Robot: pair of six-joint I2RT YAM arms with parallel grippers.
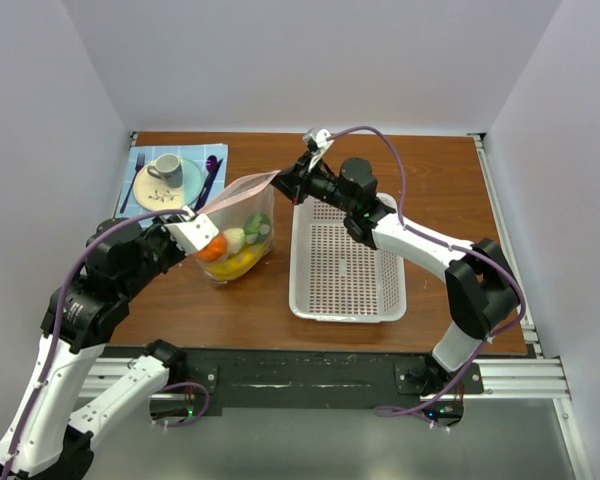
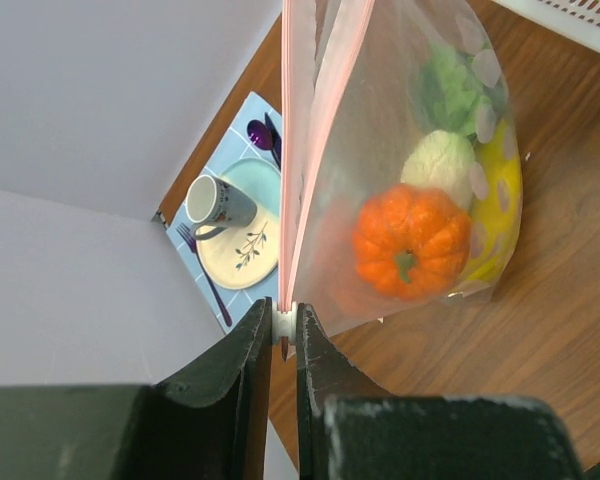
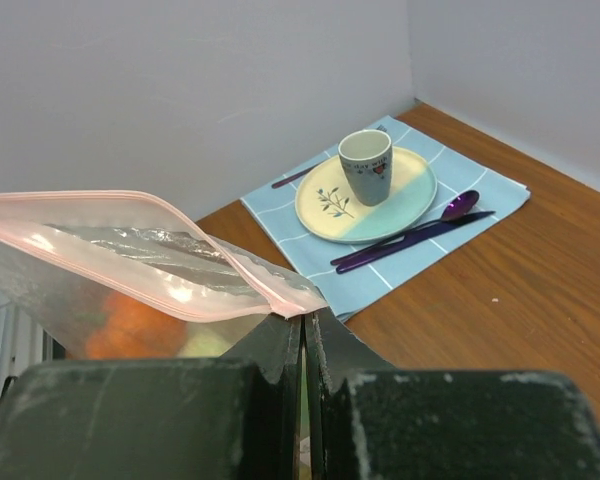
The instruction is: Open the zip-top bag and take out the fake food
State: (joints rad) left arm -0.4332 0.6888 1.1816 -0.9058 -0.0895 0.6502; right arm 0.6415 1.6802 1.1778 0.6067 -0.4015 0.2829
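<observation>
The zip-top bag [image 1: 242,212] hangs upright between my two grippers, its bottom at the table. My left gripper [image 1: 192,222] is shut on the white zip slider [image 2: 283,328] at the bag's left end. My right gripper [image 1: 283,180] is shut on the bag's right top corner [image 3: 298,300]. In the right wrist view the pink zip strips [image 3: 130,200] stand apart, so the mouth gapes. The fake food lies inside the bag: an orange pumpkin [image 2: 410,240], a white piece [image 2: 438,160], a green piece [image 2: 448,88] and a yellow piece [image 2: 502,190].
A white perforated basket [image 1: 345,262] stands right of the bag, under my right arm. At the back left a blue placemat [image 1: 170,178] carries a plate [image 3: 400,195], a cup [image 3: 366,165] and purple cutlery [image 3: 410,232]. White walls enclose the table.
</observation>
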